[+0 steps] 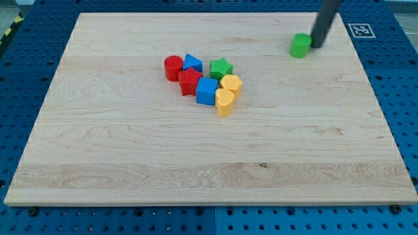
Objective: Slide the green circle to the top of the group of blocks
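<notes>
Sitting alone near the view's upper right, the green circle (300, 46) rests on the wooden worktop (130, 163), well apart from the other blocks. The arm carries no pincer, only a dark rod slanting down from the view's top edge; my tip (318, 45) stands just beside the green circle on its right, touching or all but touching it.

Off to the view's left, around the upper middle of the worktop, the other blocks huddle in a tight cluster. A red cylinder (173, 67) marks its left end, with a blue triangle (192, 63) just to its right and a green star (221, 67) further right. Below them sit a red star-like block (190, 82) and a blue cube (207, 91). Two yellow blocks close the cluster's right side: a yellow hexagon-like block (231, 83) above a yellow heart (225, 102).

A blue pegboard (398, 78) surrounds the worktop.
</notes>
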Tool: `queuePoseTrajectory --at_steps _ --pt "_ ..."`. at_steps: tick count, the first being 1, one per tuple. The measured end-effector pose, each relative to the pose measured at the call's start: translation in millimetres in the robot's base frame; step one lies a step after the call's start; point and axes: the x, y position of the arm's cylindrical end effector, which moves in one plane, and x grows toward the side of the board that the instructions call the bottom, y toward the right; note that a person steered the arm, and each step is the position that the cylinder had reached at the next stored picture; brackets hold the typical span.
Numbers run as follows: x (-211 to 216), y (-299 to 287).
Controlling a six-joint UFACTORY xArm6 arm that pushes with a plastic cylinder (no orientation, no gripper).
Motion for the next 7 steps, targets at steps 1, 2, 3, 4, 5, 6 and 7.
queuePoseTrajectory --at_steps 1,2,3,4,5,6,7 --pt "0 -90" --pt "1 -143" --pt "-15 -122" --pt "-14 -70" --pt "12 -50" --pt "39 -63" --pt "44 -113"
